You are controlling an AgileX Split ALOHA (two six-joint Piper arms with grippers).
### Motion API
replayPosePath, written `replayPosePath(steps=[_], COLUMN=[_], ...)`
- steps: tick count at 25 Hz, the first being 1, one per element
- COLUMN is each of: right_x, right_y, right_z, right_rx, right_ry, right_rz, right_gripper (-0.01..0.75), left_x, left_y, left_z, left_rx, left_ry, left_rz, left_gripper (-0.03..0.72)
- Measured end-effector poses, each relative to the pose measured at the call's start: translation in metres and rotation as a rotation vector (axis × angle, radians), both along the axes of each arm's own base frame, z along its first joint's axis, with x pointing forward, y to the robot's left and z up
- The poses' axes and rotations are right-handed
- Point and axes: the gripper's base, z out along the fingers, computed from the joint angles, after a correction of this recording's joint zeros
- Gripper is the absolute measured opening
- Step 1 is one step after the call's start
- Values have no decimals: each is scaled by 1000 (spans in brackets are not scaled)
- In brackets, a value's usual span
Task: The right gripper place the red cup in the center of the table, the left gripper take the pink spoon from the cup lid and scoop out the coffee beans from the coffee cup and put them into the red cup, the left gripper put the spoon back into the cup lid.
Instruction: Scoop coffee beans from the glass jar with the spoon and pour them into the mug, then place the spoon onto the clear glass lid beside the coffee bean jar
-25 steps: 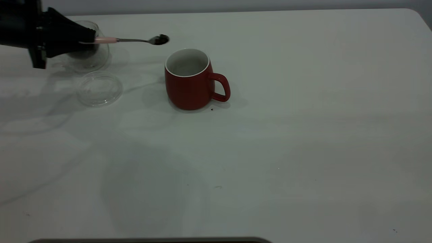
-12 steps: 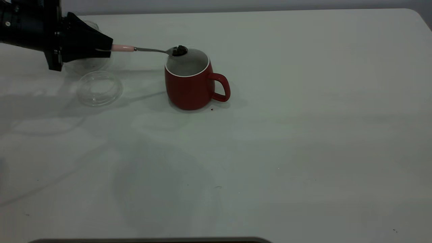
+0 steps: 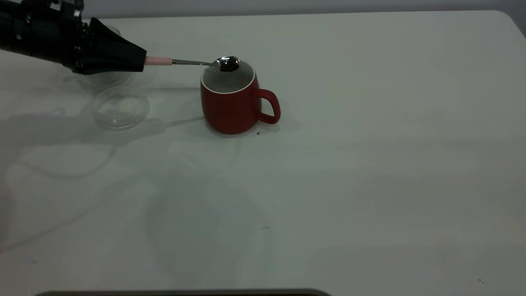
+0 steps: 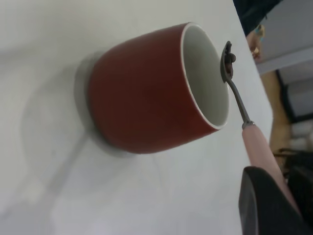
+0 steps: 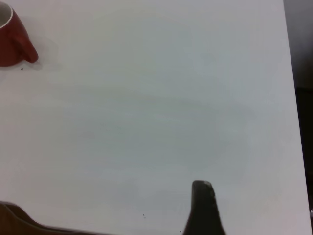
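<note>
The left claw is clamped tight on the pale pink handle of the pink spoon, holding it out nearly level, and its turn looks deliberate: the shiny metal bowl is tipping over with only a few coffee beans left at it, dark and almost black, poised right over the far rim of the red cup. My read is this is the delivery moment, with the spoon already tipped to drop them in. The red cup stands upright toward the middle of the worktop, handle out to the right arm's side, a rounded dark red body with a clean white interior that shows no beans from the wrist angle. Back behind the left claw, the coffee cup is mostly hidden, only a clear glass curve peeking out, and the cup lid lies flat just in front of it, bare and waiting for the spoon. The right claw hangs well apart over bare worktop, only one dark fingertip showing, so whether it is open I cannot tell.
</note>
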Motion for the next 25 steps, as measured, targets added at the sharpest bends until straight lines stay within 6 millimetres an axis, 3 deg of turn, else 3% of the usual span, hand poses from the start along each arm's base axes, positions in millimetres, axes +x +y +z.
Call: replayPosePath(steps=[10,17,22,25], right_x=[0,0,0,0], right_y=[0,0,0,0], right_z=[0,0,0,0], right_rx=[0,0,0,0], right_ry=[0,0,0,0], right_rz=[0,0,0,0], right_gripper=[591,591,591,591], left_x=[2,5,4,-7], left_y=[-1,1,23,45], left_z=[-3,7,34,49], left_rx=[59,26,17,3], left_ry=[-241,-57,19,33], left_rz=[-89,26,88,163], left_gripper=[123,123,123,123])
